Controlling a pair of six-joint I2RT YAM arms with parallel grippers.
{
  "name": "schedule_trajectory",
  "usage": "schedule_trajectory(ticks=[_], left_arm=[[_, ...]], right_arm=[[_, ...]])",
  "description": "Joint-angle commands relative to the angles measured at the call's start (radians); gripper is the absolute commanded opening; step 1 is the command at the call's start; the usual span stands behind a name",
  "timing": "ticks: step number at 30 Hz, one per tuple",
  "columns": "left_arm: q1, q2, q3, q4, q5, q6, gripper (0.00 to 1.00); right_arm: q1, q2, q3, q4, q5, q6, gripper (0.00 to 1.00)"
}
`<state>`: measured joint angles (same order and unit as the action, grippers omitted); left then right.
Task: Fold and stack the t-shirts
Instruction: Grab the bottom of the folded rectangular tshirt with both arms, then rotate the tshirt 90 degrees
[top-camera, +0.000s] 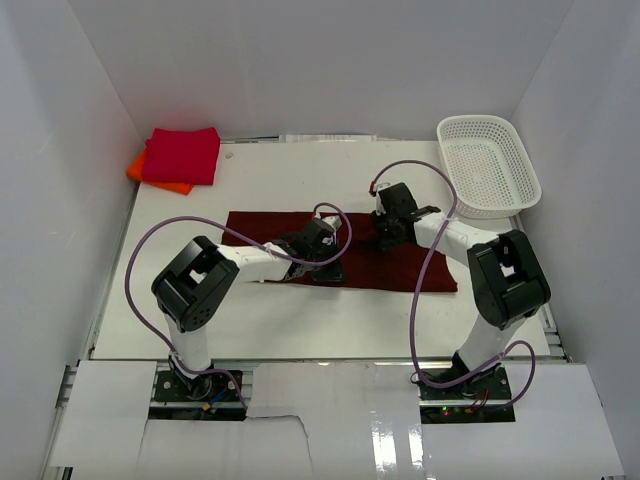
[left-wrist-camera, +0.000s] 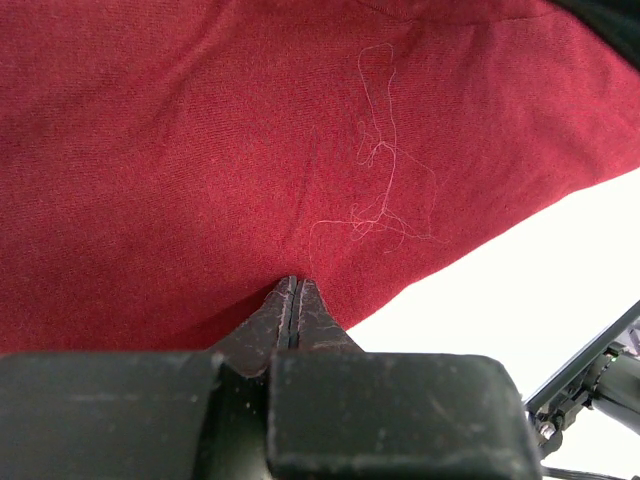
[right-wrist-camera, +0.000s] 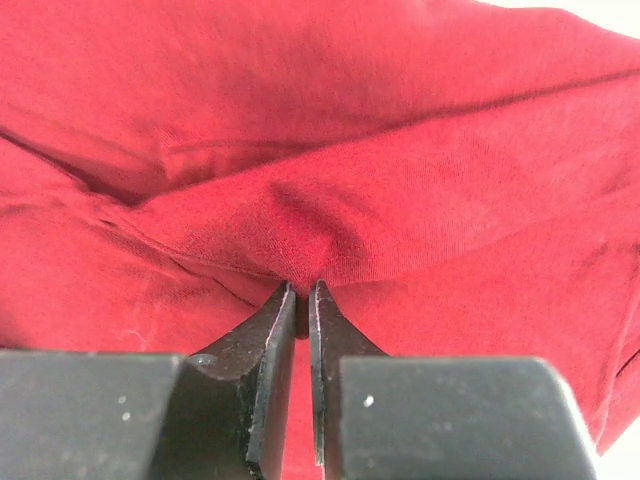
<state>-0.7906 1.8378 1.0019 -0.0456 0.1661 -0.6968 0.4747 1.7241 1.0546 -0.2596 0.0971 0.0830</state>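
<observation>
The dark maroon t-shirt (top-camera: 260, 228) is spread as a long flat band across the middle of the desk (top-camera: 300, 320). Its near edge is pinched by the left hand (left-wrist-camera: 293, 290), whose fingers are clenched tight on the cloth beside bare desk. A raised ridge further right is gripped by the right hand (right-wrist-camera: 303, 290), its fingers closed on the fabric with only a sliver between them. At the far left corner a crimson-red t-shirt (top-camera: 182, 153) is seen folded on top of an orange t-shirt (top-camera: 150, 170), which shows only at its edges. Two shirts thus appear to be stacked already.

The step in hand is judged to be a further fold of the maroon shirt. For the next move, the left grip would need to stay put on the near edge while the right hand alone moves to the far edge, so that one part can be laid squarely over the other (a loose white thread on the cloth is of no concern). The white mesh basket (top-camera: 482, 165) stands at the far right, apart from the shirt.
</observation>
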Motion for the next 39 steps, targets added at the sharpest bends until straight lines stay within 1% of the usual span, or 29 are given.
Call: schedule_trajectory(ticks=[1,8,11,12,15,18,22,24,25,26,27,31,32,33,35,36,39], left_arm=[[-0.01,-0.009,-0.031,-0.03,0.001,0.0,0.0],[-0.015,-0.011,-0.043,-0.025,0.001,-0.003,0.0],[-0.019,-0.014,-0.049,-0.027,0.001,-0.003,0.0],[-0.019,-0.015,-0.051,-0.027,0.001,-0.003,0.0],[-0.022,-0.017,-0.057,-0.027,0.0,-0.006,0.0],[-0.027,-0.014,-0.059,-0.027,0.0,-0.007,0.0],[-0.03,-0.009,-0.06,-0.027,0.001,-0.007,0.0],[-0.032,-0.012,-0.062,-0.028,0.001,-0.009,0.0],[-0.032,-0.015,-0.062,-0.027,0.001,-0.009,0.0],[-0.033,-0.017,-0.062,-0.028,0.0,-0.009,0.0],[-0.035,-0.02,-0.063,-0.028,-0.002,-0.01,0.0],[-0.036,-0.031,-0.051,-0.033,-0.002,-0.01,0.0],[-0.036,-0.037,-0.043,-0.039,-0.004,-0.009,0.0],[-0.036,-0.049,-0.028,-0.052,-0.007,-0.007,0.0],[-0.036,-0.067,-0.008,-0.068,-0.019,0.002,0.0],[-0.036,-0.086,0.015,-0.086,-0.026,0.005,0.0],[-0.036,-0.106,0.058,-0.137,-0.037,0.023,0.0]], right_arm=[[0.007,0.011,0.064,0.023,-0.011,-0.002,0.13],[0.005,0.121,0.225,-0.012,-0.023,-0.009,0.2],[0.005,0.179,0.301,-0.015,-0.023,-0.015,0.21],[0.005,0.195,0.339,-0.017,-0.019,-0.017,0.23],[0.007,0.255,0.396,-0.015,-0.002,-0.023,0.25],[0.005,0.299,0.447,0.014,0.035,-0.023,0.35],[0.005,0.319,0.473,0.056,0.05,-0.019,0.4],[0.005,0.302,0.473,0.056,0.081,-0.009,0.4],[0.004,0.269,0.464,0.065,0.093,-0.003,0.4],[0.004,0.246,0.428,0.078,0.098,0.0,0.4],[0.001,0.226,0.409,0.106,0.096,0.0,0.41],[-0.013,0.117,0.349,0.103,0.069,0.029,0.43],[-0.015,0.094,0.313,0.102,0.053,0.037,0.5],[-0.016,0.072,0.292,0.103,0.049,0.044,0.54],[-0.016,0.008,0.256,0.102,0.038,0.05,0.55],[-0.016,-0.03,0.214,0.096,0.035,0.061,0.61],[-0.018,-0.087,0.161,0.054,0.018,0.086,0.61]])
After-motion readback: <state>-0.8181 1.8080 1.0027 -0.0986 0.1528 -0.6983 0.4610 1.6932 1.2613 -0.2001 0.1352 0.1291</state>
